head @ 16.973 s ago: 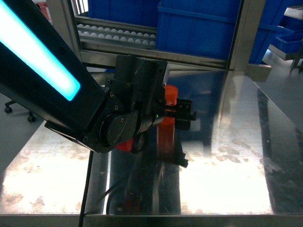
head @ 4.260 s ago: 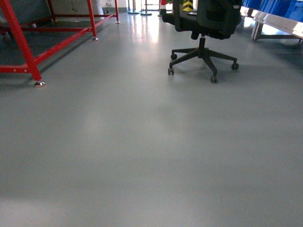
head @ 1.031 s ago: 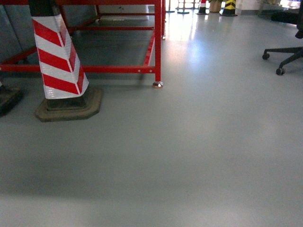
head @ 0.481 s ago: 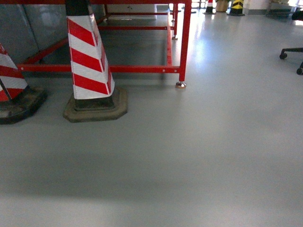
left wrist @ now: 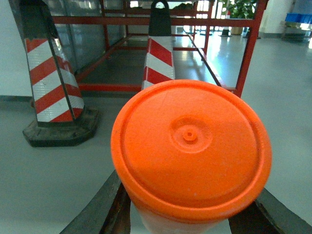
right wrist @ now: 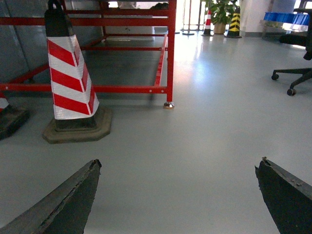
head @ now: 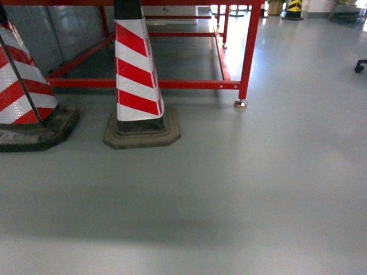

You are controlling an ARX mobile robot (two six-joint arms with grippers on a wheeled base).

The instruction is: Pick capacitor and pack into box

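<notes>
- While the base crosses open floor, the capacitor (left wrist: 190, 151), an orange cylinder, sits between the left gripper's (left wrist: 187, 214) fingers (left wrist: 100, 209), which close against its sides low in the left wrist view; its long axis runs straight out from the wrist, round end cap facing the camera.
- The right gripper (right wrist: 178, 195) carries nothing: its two dark fingers (right wrist: 63, 204) stand wide apart, with bare grey floor (right wrist: 195, 146) between them.
- The box shows in no view, so which way it lies from either set of fingers cannot be told (my judgement: the pick is done and this is the carry, packing not yet begun).
- Of the two arms, the left is the one that matters for placing, since it has the part.
- Ahead of the left fingers and slightly to their left stand two red-and-white striped cones (head: 137, 74) on dark bases, with a red steel frame (head: 246, 51) just behind them; to the right of the fingers the floor is open.
- An office chair (right wrist: 297, 73) stands well apart, far ahead and to the right of the right fingers.
- Likely risk: clipping a cone base.
</notes>
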